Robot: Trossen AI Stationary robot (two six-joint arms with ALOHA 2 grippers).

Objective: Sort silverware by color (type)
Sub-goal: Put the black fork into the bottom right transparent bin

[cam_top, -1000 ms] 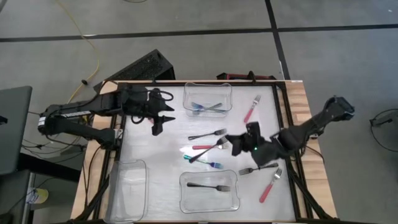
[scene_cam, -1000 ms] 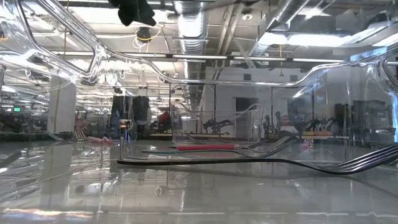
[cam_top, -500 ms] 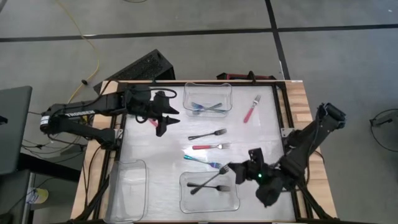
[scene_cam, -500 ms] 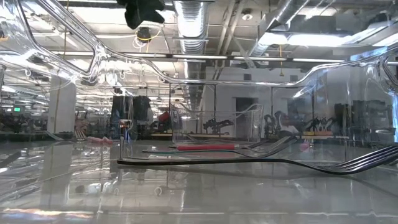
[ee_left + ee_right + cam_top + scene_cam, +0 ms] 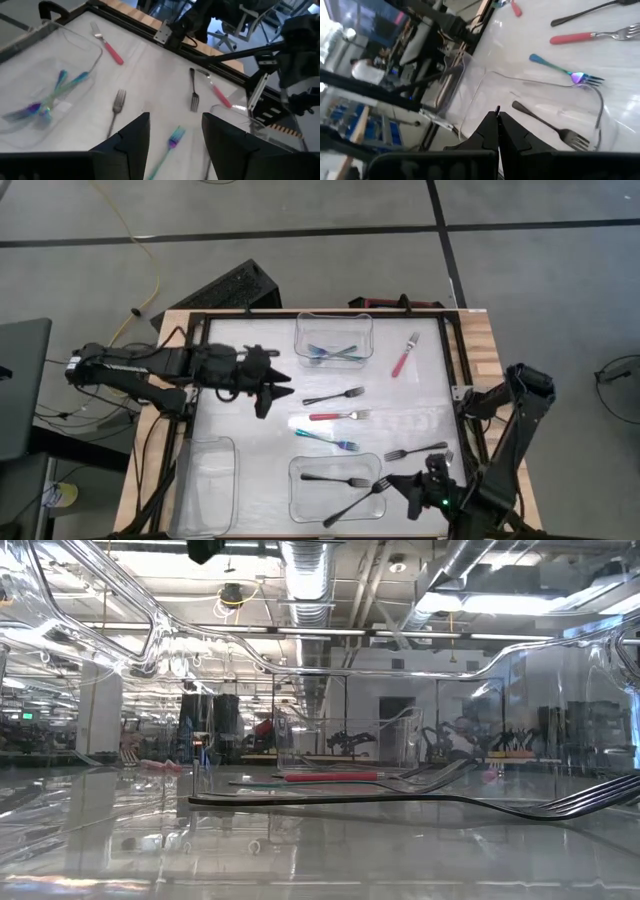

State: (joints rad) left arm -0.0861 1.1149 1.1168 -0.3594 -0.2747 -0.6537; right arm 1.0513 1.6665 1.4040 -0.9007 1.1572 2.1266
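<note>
White table [image 5: 250, 450] first: it carries three clear bins, and the one at the near centre [image 5: 300, 505] is where things have moved. The right arm has swung from the middle of the table to the near right corner, so the right gripper [image 5: 405, 485] now sits just right of that bin. Its jaws are closed, apparently on the tine end of a black fork [image 5: 352, 504]. The fork slants across the bin from its right side toward the near left with its handle past the near rim, but the right wrist view hides the hold itself. One black fork [image 5: 335, 479] already lies flat inside this bin, so the carried one seems bound for the same place and not yet released. The left gripper [image 5: 272, 392] has eased right and nearer from the far left, jaws partly apart and empty, pointing at the loose forks. In the middle remain a black one [image 5: 335, 395], a red-handled one [image 5: 335, 416] and a teal one [image 5: 325, 438]. Another black one [image 5: 415, 451] lies right, and a red one [image 5: 405, 357] far right. The teal forks [image 5: 330, 354] rest in the far bin [image 5: 300, 330]
</note>
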